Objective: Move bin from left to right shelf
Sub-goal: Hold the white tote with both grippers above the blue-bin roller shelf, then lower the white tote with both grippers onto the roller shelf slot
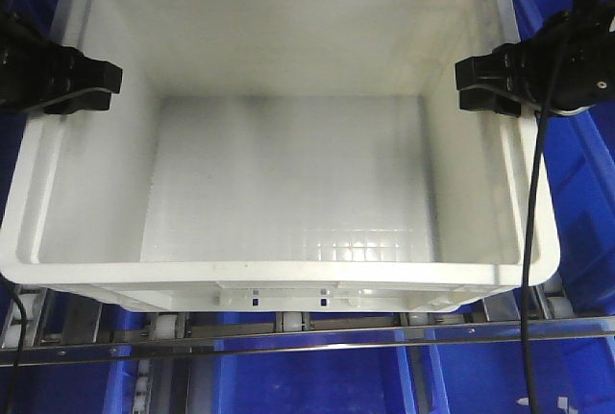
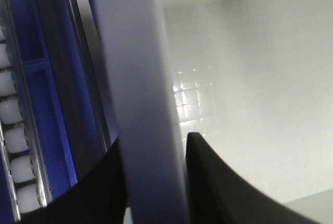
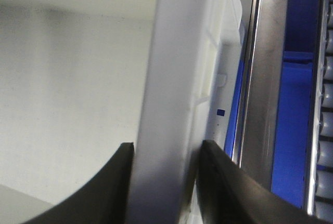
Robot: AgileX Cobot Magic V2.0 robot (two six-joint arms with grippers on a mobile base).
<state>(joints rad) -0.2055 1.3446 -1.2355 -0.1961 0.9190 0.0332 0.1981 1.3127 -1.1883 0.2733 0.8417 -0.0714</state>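
The big white bin [image 1: 279, 270] fills the front view, empty, its gridded floor showing. My left gripper [image 1: 82, 83] is shut on the bin's left rim. In the left wrist view the rim [image 2: 138, 78] runs up between the two black fingers [image 2: 223, 187]. My right gripper [image 1: 490, 83] is shut on the right rim. In the right wrist view that rim [image 3: 174, 89] sits pinched between the black fingers [image 3: 229, 193], with the bin's ribbed outer side beside it.
Blue plastic bins [image 1: 577, 164] lie under and around the white one. Metal roller rails with white rollers [image 1: 288, 323] cross below the bin's near edge. Rails and rollers [image 2: 13, 141] also flank the bin's left side and right side [image 3: 325, 151].
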